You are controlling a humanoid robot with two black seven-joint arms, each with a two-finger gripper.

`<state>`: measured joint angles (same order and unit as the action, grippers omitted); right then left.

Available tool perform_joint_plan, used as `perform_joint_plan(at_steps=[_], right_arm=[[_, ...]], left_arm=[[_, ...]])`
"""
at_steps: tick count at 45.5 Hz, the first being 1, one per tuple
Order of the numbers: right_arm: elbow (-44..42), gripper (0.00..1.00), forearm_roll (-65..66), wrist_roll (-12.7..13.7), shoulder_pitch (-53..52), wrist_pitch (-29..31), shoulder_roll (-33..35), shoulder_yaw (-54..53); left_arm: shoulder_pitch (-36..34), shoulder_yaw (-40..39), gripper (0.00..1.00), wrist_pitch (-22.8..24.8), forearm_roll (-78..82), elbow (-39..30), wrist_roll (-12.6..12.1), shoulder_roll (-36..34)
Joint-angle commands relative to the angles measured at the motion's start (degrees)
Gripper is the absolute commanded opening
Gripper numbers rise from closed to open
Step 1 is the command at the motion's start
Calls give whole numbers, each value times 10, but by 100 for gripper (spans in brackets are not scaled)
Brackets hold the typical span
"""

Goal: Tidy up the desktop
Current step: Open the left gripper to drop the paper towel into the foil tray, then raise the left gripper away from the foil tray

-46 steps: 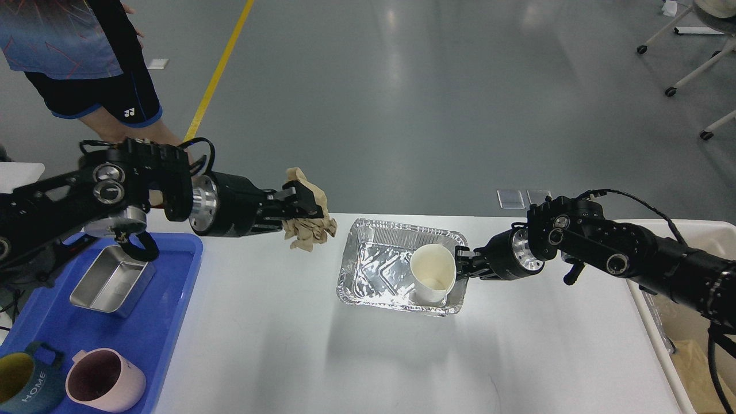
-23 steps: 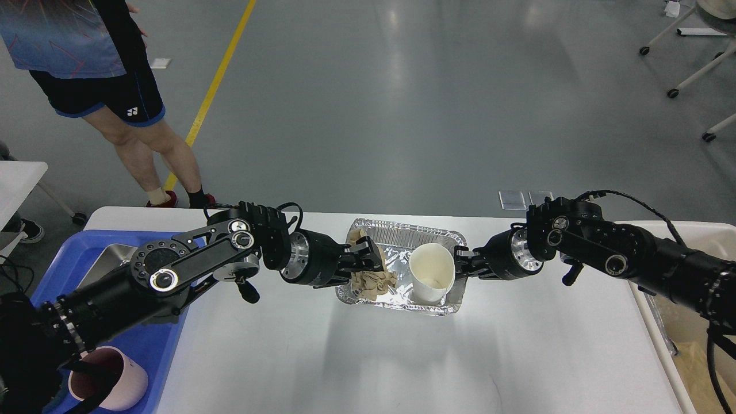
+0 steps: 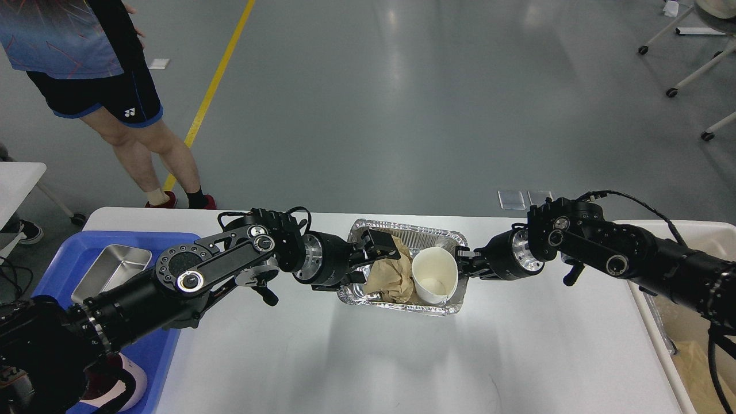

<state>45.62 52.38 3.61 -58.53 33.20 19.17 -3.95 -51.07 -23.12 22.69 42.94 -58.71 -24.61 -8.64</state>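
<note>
The white desktop (image 3: 345,356) carries a foil tray (image 3: 437,234) at its far middle. A crumpled brown paper (image 3: 391,279) lies in the tray's left half and leans against a white paper cup (image 3: 435,276) in the right half. My left gripper (image 3: 376,257) reaches in over the tray's left rim. Its fingers look spread, the upper finger (image 3: 382,241) touching the top of the paper. My right gripper (image 3: 462,261) comes in from the right and is shut on the cup's right wall at the tray's right rim.
A blue tub (image 3: 172,241) on the left holds a steel tin (image 3: 112,273) and a pink mug (image 3: 123,382). A beige bin (image 3: 704,230) stands off the table's right edge. A person (image 3: 98,69) stands behind the far left corner.
My left arm swung right and down with the brown paper and put it in the foil tray. Its fingers have now spread, and the paper has unfolded against the cup. The right arm held still.
</note>
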Motion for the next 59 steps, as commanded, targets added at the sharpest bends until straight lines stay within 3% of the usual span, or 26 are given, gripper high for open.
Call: perform_joint_plan(at_steps=[1,16,34,44,59], right_arm=[[0,0,0,0,0,0,1,0],[0,0,0,0,0,-1,1,0],[-2,0,0,0,0,-1,-2,0],[-2,0,0,0,1,-2,-2,1],[-2,0,0,0,3,-2,-3,1]], left_arm=[[-1,-5,90,0,-2,0,-1,-1],[1,-103,92,-2,-40,-2,5,-15],[58,-264,92,-19,-88,-2,8,-32],[109,-352,92,-26,-89,-1,42,-23],[144,-470,93,-32,-97,10,69,-21]])
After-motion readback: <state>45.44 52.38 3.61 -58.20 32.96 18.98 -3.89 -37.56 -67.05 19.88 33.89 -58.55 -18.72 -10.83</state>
